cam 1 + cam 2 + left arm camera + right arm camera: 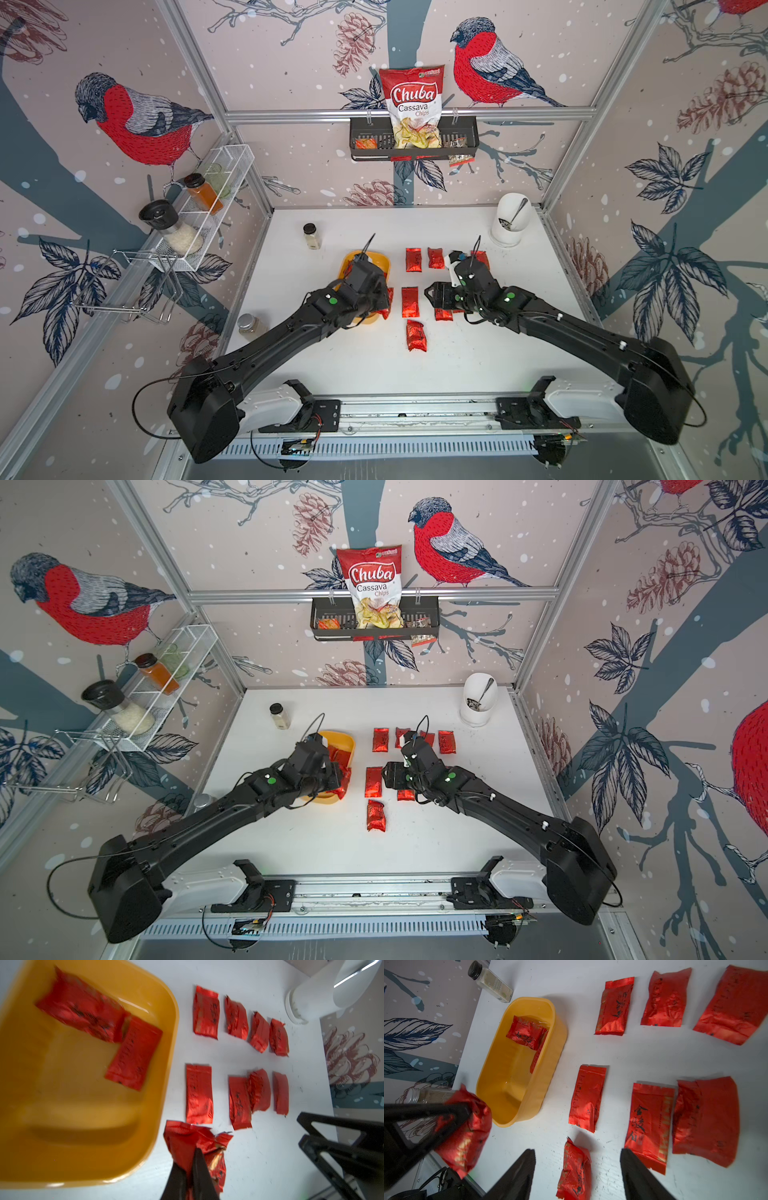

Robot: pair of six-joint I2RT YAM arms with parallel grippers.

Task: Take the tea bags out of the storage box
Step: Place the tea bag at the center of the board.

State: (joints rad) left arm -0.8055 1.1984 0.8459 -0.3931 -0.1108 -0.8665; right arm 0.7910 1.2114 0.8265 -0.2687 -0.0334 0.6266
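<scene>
The left end effector (190, 1159) is closed tight on one tea bag (187, 1138). It pinches the bag at a crumpled end and holds it over the desk (259, 1157), just beside the rim of the storage box (172, 1022). The grip takes only a small part of the foil, so I think the bag can slip out or twist. Then it may fall on the tea bags laid in rows (199, 1093) on the desk.

The right end effector (577, 1151) is partly open and holds nothing. It hangs over a loose tea bag (575, 1169) on the desk, near the left arm. If both arms go to the same free place, the fingers may hit each other or push the laid bags out of their rows.

Two more tea bags lie inside the box, one (81, 1005) touching the other (135, 1053), close to its wall. A grasp there may catch both together. It may also scrape the wall and drag the light box toward the spice jar (492, 980).
</scene>
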